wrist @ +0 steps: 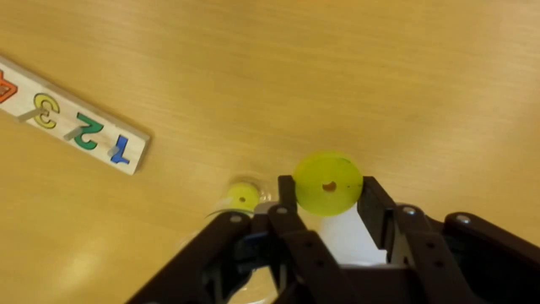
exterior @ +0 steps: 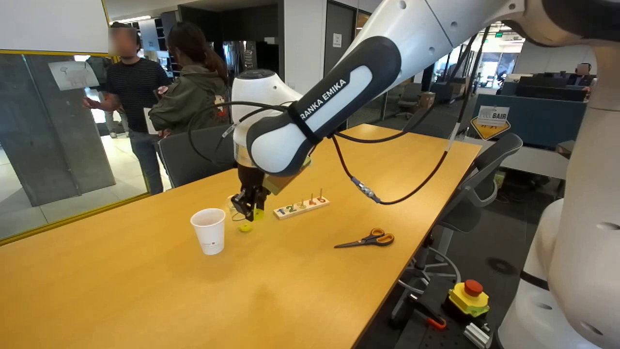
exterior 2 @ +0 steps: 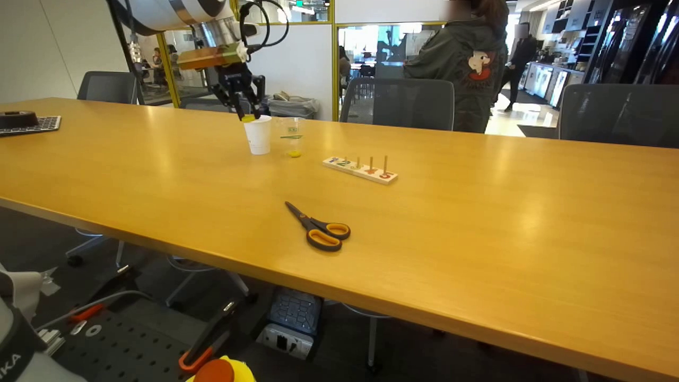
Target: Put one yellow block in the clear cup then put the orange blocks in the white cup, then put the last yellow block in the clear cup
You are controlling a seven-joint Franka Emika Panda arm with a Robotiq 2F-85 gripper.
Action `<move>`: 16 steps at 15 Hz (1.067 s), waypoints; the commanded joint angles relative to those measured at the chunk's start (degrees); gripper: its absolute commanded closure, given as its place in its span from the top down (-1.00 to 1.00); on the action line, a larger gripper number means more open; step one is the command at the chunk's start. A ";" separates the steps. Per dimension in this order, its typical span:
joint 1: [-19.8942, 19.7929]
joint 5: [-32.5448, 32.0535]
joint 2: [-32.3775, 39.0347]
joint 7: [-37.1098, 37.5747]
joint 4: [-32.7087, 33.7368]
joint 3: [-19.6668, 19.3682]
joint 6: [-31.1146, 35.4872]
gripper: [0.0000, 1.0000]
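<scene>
Because the hand (wrist: 329, 188) pinches 1 yellow disc (wrist: 317, 182) edgewise, it might slip. Poor aim could miss the clear cup (exterior 2: 292, 131).

Yellow disc (wrist: 314, 185), white cup (exterior: 210, 237), black pincer (wrist: 328, 186), orange-and-black scissors (exterior: 371, 240), pale pegboard (wrist: 66, 112) with multicoloured numerals (wrist: 121, 146)

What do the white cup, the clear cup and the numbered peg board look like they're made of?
White cup: probably paper, given its opaque, fairly matte wall, though plastic is possible. Clear cup: likely plastic, smooth and shiny; a yellow disc shows through its wall. Numbered peg board: seems wooden, pale and dull, with matching pegs.
</scene>
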 commanded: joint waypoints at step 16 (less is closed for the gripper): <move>-1.78 3.74 20.04 -7.96 26.54 -3.65 -2.89 0.35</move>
